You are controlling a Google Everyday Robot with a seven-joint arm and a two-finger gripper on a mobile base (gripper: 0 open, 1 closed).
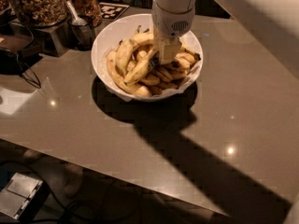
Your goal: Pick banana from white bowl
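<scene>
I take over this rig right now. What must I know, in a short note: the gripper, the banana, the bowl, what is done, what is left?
Gripper: down inside the white bowl, at the upper end of the banana.
Banana: in the bowl, leaning on the other bananas.
Bowl: on the table, near the nut jars.
Done: approach, grasp.
Left: lift the banana out.

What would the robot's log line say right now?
phase: pick | gripper: down inside white bowl | banana: lying in bowl between gripper fingers, not lifted
</scene>
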